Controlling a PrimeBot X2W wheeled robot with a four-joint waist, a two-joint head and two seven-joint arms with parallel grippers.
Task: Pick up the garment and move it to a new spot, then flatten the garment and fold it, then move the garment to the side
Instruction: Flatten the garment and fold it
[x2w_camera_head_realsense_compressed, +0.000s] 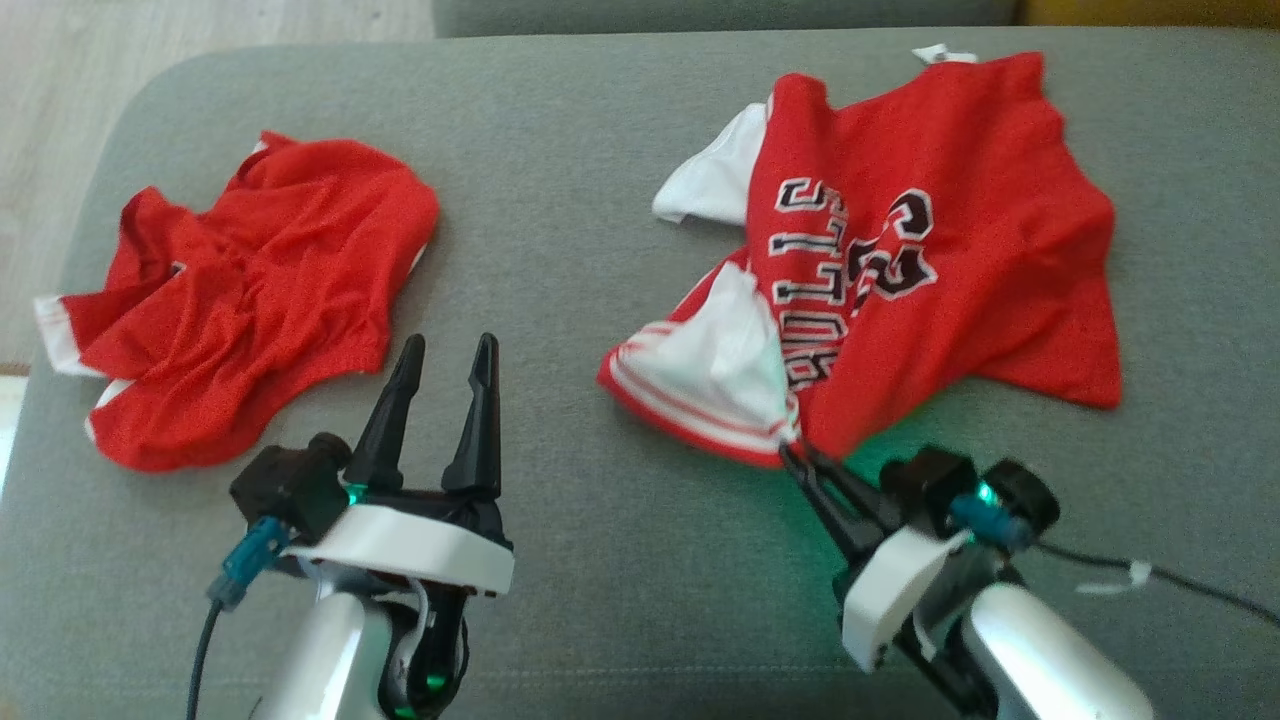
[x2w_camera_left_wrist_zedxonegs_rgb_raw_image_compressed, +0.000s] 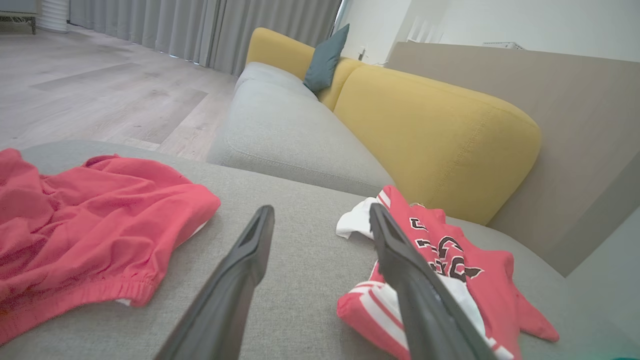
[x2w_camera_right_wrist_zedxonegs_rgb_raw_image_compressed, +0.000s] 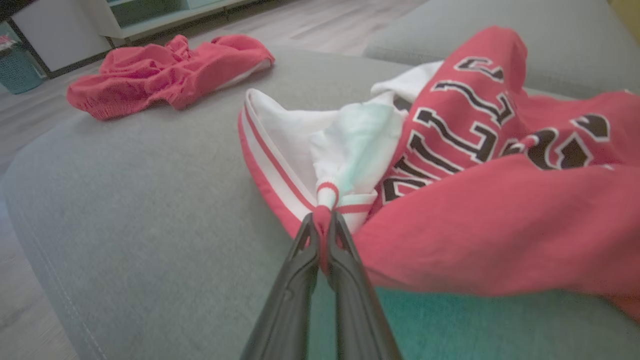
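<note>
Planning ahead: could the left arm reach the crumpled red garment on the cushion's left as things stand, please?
Probably yes: the left gripper stands open beside the crumpled red garment, nothing between them.

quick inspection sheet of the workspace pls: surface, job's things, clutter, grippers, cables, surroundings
surface: grey cushion, woven fabric, both garments lying on it
job's things: red jersey crumpled on the right half, lettering showing, white lining turned out
clutter: second red garment bunched on the left half, apart from the jersey
grippers: left gripper open, between the two garments, holding nothing; right gripper shut on the jersey's striped edge
cables: dark cable trails from the right wrist across the cushion; another cable hangs at the left wrist
surroundings: yellow sofa back, teal pillow, wooden floor, curtains
</note>
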